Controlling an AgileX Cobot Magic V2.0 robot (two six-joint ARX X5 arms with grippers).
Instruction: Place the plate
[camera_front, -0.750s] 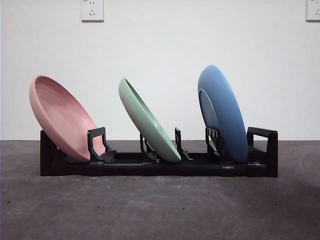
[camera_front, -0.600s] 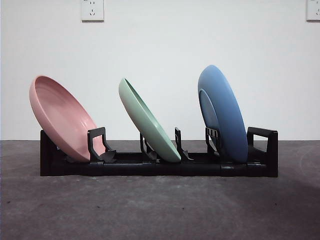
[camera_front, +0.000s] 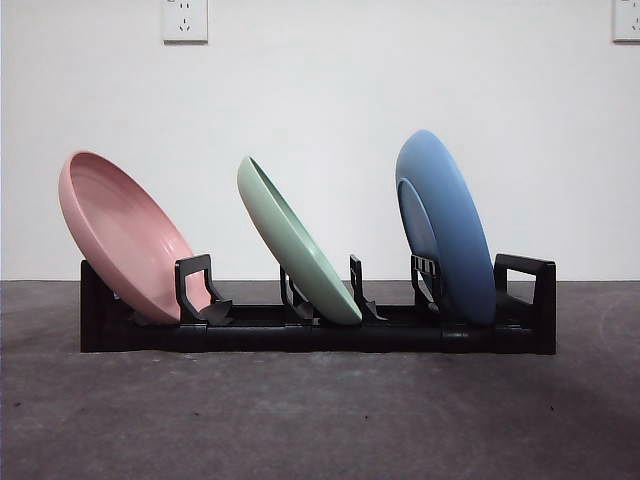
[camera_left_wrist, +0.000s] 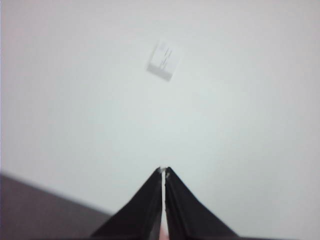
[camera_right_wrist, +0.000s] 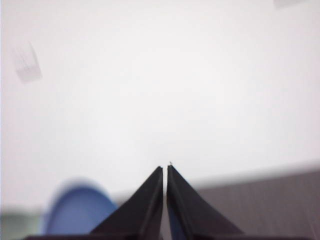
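With the pink plate (camera_front: 125, 235), green plate (camera_front: 296, 240) and blue plate (camera_front: 447, 226) all leaning in the black rack (camera_front: 320, 333) on the desk (camera_front: 320, 420), both the left hand (camera_left_wrist: 163, 170) and right hand (camera_right_wrist: 165, 167) are hanging closed and empty, so placing looks finished and nothing more seems called for.

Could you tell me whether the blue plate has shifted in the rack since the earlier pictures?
No. The blue plate sits in the same slot of the black rack, its top equally far below the wall socket.
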